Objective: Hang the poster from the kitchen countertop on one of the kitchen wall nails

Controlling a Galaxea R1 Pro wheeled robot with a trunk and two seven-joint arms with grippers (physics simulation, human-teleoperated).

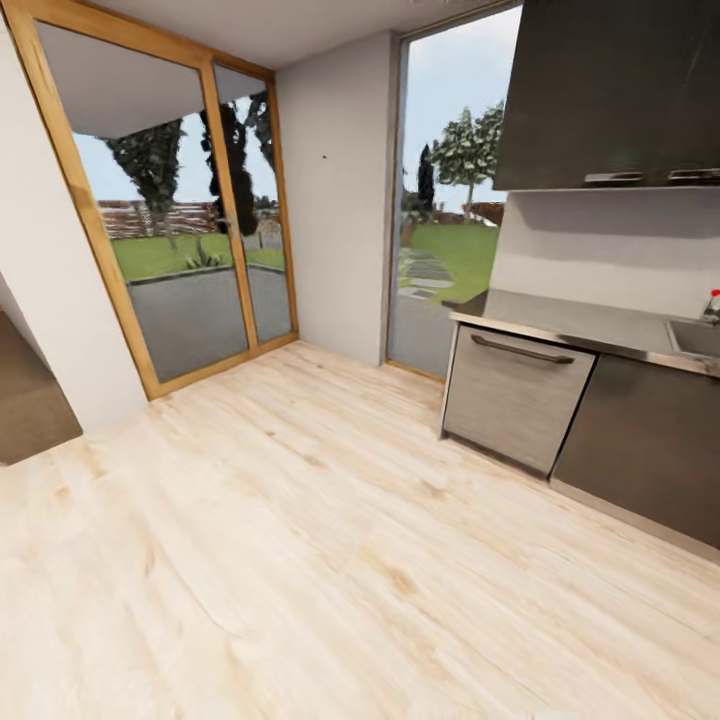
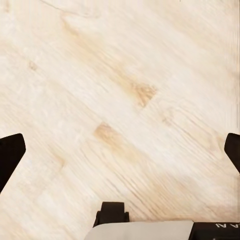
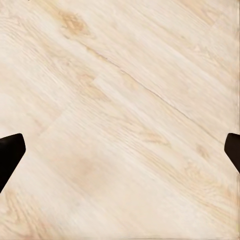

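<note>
The poster is out of view. At the right, the kitchen countertop (image 1: pixel 570 320) is a pale grey slab over dark cabinet fronts. It carries a sink (image 1: pixel 697 338) at its far right. A tiny dark wall nail (image 1: pixel 323 157) sticks out of the plain pale wall between the glass door and the tall window. My left gripper (image 2: pixel 122 150) hangs open above the light wooden floor, with nothing between its black fingers. My right gripper (image 3: pixel 121 150) is open too, over bare floorboards.
Wood-framed glass doors (image 1: pixel 180 220) stand at the left and a tall window (image 1: pixel 445 200) beside the counter. A grey appliance front with a bar handle (image 1: pixel 520 350) sits under the worktop. Dark upper cabinets (image 1: pixel 610 90) hang above. The wooden floor (image 1: pixel 300 560) spreads wide ahead.
</note>
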